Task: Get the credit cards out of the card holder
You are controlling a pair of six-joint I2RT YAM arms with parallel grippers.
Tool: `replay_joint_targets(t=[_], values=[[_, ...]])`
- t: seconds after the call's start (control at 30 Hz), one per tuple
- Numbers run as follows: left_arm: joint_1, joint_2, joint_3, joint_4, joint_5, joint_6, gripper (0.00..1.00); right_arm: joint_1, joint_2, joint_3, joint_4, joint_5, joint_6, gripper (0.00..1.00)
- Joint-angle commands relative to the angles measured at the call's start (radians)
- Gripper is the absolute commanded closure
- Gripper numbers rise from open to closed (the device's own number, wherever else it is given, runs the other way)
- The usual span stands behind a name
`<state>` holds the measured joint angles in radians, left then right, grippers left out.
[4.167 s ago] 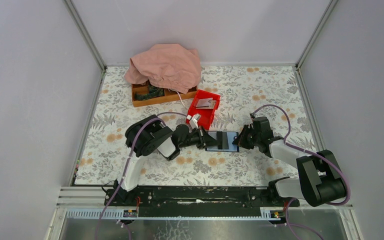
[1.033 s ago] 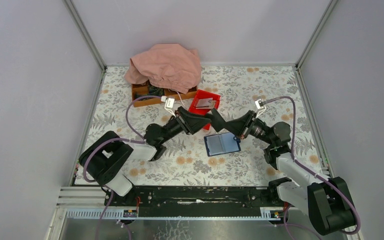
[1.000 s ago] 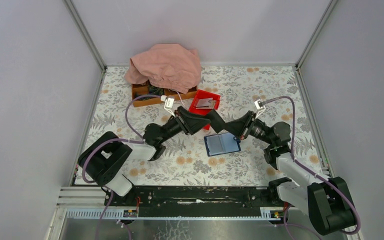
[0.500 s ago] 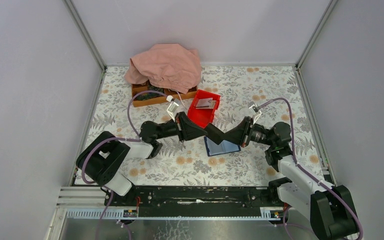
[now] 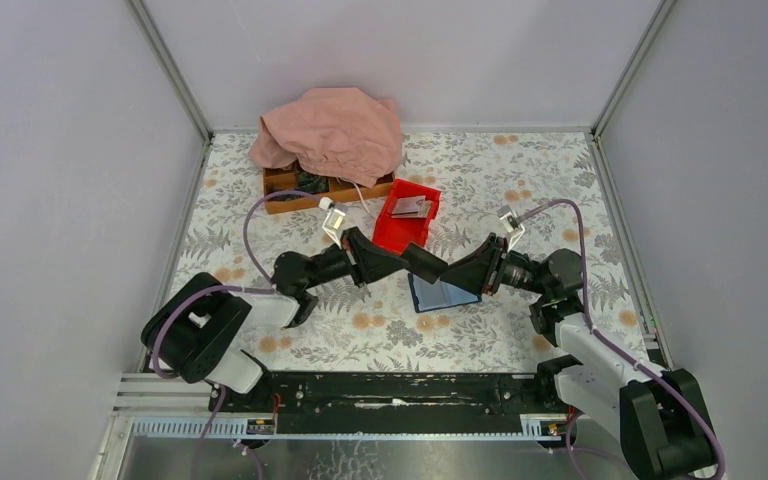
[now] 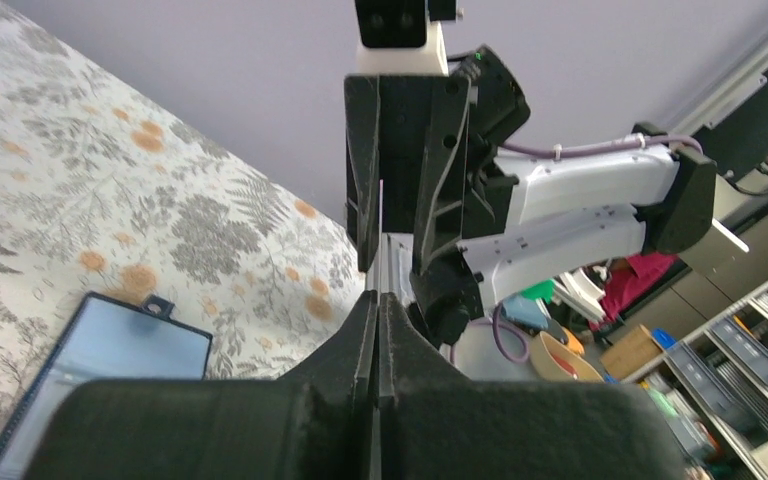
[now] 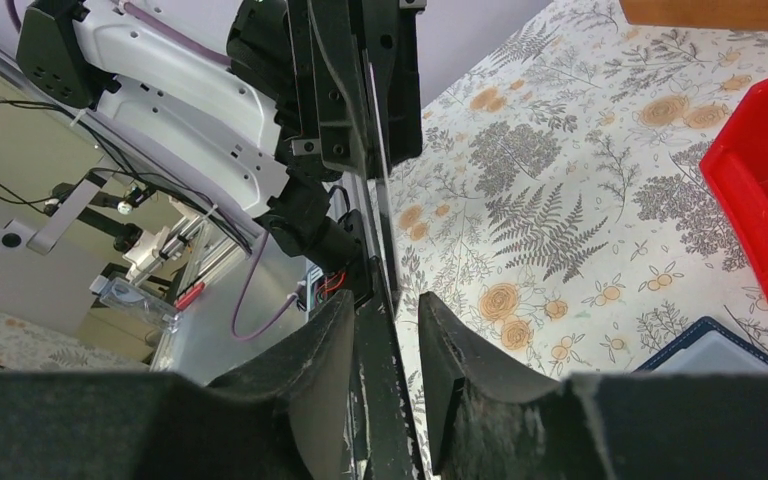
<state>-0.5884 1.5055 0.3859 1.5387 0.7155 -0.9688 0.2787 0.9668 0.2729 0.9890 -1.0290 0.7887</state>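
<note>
One credit card [image 6: 387, 262]: left claw [image 6: 378, 298] clamped on it, right claw [image 7: 385, 305] parted around it.

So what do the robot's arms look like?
There are two matching arms. The left arm and the right arm are made of chunky black joints linked by smooth white sections. A purple cable loops along each one, and a small white block sits near each wrist. The fingers are black wedges that narrow to thin tips.
</note>
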Motion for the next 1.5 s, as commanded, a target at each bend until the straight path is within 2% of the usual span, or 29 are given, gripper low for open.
replay_joint_targets(t=[0.0, 0.43, 0.67, 0.83, 1.17, 1.2, 1.23, 1.33, 1.37, 1.47], values=[[-0.015, -0.055, -0.013, 0.07, -0.161, 0.027, 1.0, 0.002, 0.001, -0.012, 0.152, 0.022, 0.035, 0.63], [-0.093, -0.02, 0.034, 0.072, -0.2, 0.039, 1.0, 0.003, 0.07, 0.012, 0.282, 0.053, 0.085, 0.64], [-0.092, -0.033, 0.005, 0.072, -0.266, 0.052, 1.0, 0.002, 0.089, 0.011, 0.328, 0.049, 0.112, 0.8], [-0.097, -0.022, 0.011, 0.072, -0.279, 0.049, 1.0, 0.003, 0.083, 0.009, 0.307, 0.064, 0.098, 0.99], [-0.097, -0.007, -0.001, 0.072, -0.271, 0.045, 1.0, 0.003, 0.093, 0.043, 0.27, 0.082, 0.088, 1.0], [-0.095, -0.009, -0.003, 0.072, -0.277, 0.047, 0.97, 0.004, 0.093, 0.046, 0.268, 0.082, 0.09, 1.0], [-0.094, -0.013, -0.01, 0.072, -0.288, 0.048, 0.88, 0.002, 0.093, 0.05, 0.262, 0.086, 0.092, 1.0], [-0.084, -0.033, -0.042, 0.071, -0.351, 0.05, 0.51, 0.003, 0.091, 0.059, 0.23, 0.098, 0.082, 1.0], [-0.076, -0.042, -0.057, 0.071, -0.374, 0.051, 0.41, 0.002, 0.089, 0.062, 0.215, 0.105, 0.079, 1.0], [-0.038, -0.078, -0.118, 0.017, -0.446, 0.055, 0.24, 0.003, 0.084, 0.072, 0.155, 0.142, 0.066, 1.0]])
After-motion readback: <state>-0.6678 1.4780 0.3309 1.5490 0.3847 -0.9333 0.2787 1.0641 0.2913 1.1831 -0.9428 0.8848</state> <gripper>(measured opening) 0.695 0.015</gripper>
